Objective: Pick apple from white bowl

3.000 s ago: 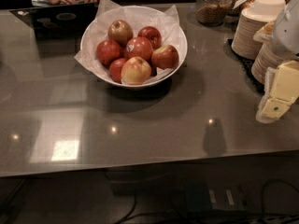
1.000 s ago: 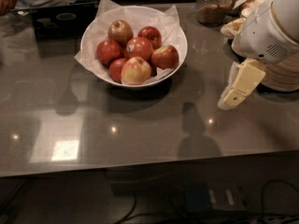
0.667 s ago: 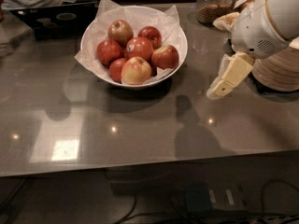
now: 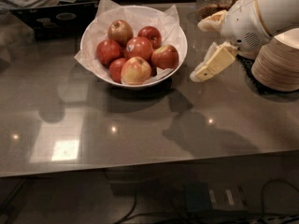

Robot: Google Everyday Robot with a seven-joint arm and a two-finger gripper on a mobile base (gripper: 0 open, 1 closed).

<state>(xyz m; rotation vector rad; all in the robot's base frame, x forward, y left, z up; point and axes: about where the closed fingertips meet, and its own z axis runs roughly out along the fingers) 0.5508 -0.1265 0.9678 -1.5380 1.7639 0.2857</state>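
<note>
The white bowl (image 4: 91, 34), lined with crinkled white paper, stands on the grey table at the top centre. It holds several apples. The apple (image 4: 165, 56), red with a pale yellow patch, lies at the bowl's right side. A mostly yellow apple (image 4: 135, 70) lies at the front, and deep-red apples lie around the middle. My gripper (image 4: 204, 46) hangs just right of the bowl's rim, a little above the table. Its fingers (image 4: 212, 64) are spread apart and empty. It touches neither the bowl nor any apple.
A stack of tan paper plates (image 4: 279, 62) stands at the right edge, behind my arm. A glass jar (image 4: 211, 1) stands at the back right. A black tray (image 4: 51, 17) lies at the back left. The table's front edge (image 4: 149, 164) runs across the lower frame.
My gripper has moved left from the right edge, past the plates, and up to the bowl's right rim. The bowl and apples have not moved.
</note>
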